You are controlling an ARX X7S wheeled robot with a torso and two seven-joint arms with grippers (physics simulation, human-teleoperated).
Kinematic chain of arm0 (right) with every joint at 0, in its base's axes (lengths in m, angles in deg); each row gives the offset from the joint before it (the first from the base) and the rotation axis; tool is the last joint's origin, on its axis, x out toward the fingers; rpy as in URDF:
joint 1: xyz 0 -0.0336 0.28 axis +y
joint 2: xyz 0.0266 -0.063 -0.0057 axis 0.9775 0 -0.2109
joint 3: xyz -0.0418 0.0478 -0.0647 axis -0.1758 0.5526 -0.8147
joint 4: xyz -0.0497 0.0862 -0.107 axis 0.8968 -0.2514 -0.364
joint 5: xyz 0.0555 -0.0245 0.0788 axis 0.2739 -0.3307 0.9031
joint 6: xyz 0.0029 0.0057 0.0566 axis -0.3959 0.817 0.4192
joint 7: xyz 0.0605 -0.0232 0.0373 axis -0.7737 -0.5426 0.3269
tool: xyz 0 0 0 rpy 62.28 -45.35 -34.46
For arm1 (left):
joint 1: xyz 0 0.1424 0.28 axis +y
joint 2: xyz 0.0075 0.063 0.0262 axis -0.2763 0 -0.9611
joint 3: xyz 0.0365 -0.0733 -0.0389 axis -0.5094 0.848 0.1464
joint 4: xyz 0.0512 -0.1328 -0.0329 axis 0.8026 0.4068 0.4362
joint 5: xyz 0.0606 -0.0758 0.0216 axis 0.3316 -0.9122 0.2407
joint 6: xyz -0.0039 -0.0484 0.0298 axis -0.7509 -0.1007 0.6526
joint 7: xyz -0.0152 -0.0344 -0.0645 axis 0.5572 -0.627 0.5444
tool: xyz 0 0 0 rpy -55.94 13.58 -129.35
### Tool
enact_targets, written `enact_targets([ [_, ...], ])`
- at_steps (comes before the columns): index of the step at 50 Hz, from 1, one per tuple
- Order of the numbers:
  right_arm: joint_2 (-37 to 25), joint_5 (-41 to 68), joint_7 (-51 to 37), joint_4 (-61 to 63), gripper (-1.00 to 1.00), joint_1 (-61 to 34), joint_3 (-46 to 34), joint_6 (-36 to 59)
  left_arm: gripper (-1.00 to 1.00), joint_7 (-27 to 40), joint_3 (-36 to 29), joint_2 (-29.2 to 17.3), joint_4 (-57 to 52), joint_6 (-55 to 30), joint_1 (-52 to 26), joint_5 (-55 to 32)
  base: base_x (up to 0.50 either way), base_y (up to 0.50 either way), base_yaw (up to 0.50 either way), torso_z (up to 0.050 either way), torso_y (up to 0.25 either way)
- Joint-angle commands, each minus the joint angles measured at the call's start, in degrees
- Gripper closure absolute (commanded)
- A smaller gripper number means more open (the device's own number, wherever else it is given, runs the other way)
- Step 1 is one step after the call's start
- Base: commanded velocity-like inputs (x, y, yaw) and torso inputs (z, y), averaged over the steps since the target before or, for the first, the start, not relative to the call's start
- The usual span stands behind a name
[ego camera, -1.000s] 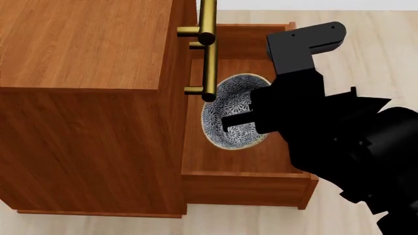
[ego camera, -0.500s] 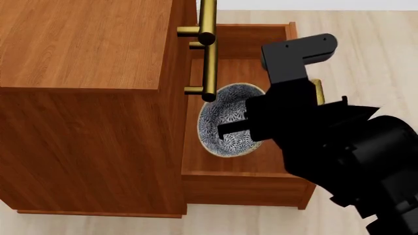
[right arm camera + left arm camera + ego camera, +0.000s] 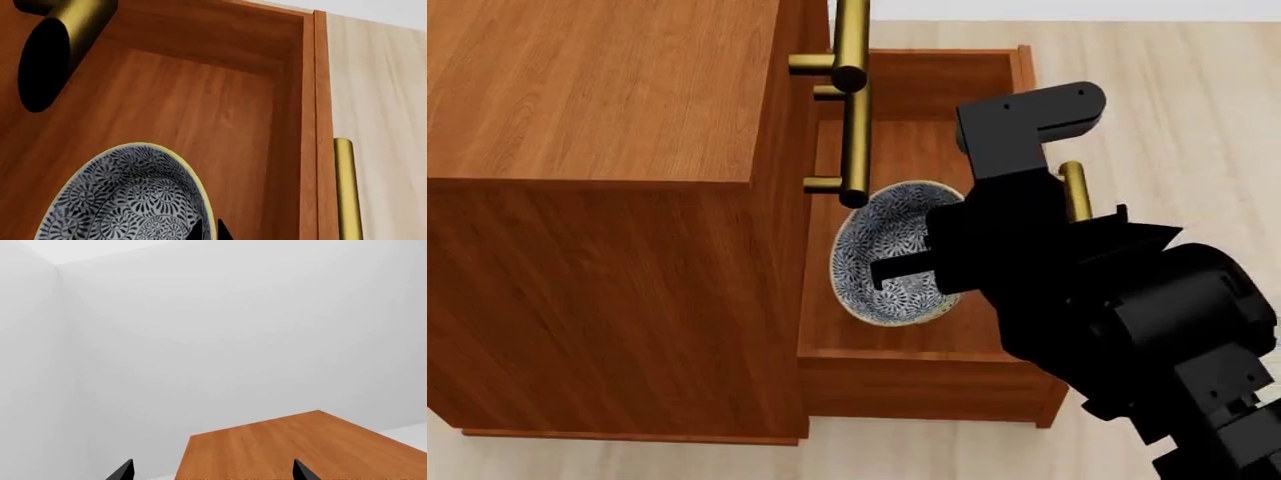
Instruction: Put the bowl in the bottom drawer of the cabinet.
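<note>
- The right gripper [image 3: 894, 268] reaches down into the open bottom drawer [image 3: 921, 340], its jaws clamped on the rim of the bowl [image 3: 888, 250].
- The bowl is round, tilted on edge inside the drawer, its patterned hollow facing up and toward the cabinet [image 3: 614, 200].
- Against half a second ago, arm and bowl sit slightly lower and nearer the cabinet.
- The left gripper [image 3: 210, 472] shows two tips set apart, above the cabinet top.

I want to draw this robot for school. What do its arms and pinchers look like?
The right arm is all matte black, built from chunky angular blocks, with an L-shaped piece on top and a slim black finger sticking out. No cables, stickers or writing show. Of the left gripper, only two small pointed black tips are visible.
</note>
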Motion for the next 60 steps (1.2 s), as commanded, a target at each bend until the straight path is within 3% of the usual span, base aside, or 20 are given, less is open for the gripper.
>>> enact_targets([
  [1,1.32,-1.56,2.13,-3.02,1.00,0.42,-0.83,-1.57,-1.00,-0.08,-0.14,-0.01,0.29,0.35,0.34,0.30,0.00,0.00,0.00,0.000,0.000],
  [24,2.02,-2.36,3.74,-5.22,1.00,0.42,-1.65,-2.20,-1.00,0.10,-0.32,-0.26,0.21,0.58,0.56,0.35,0.00,0.00,0.00,0.000,0.000],
  [25,1.98,-2.21,3.76,-5.17,-1.00,0.45,-1.57,-2.09,-1.00,0.13,-0.32,-0.26,0.20,0.58,0.55,0.32,0.00,0.00,0.00,0.000,0.000],
  [60,-1.91,0.37,-0.65,1.11,-1.00,-0.23,-0.07,2.03,-1.00,0.69,-1.01,-0.22,-0.06,0.40,-0.46,-0.14,0.00,0.00,0.00,0.000,-0.003],
])
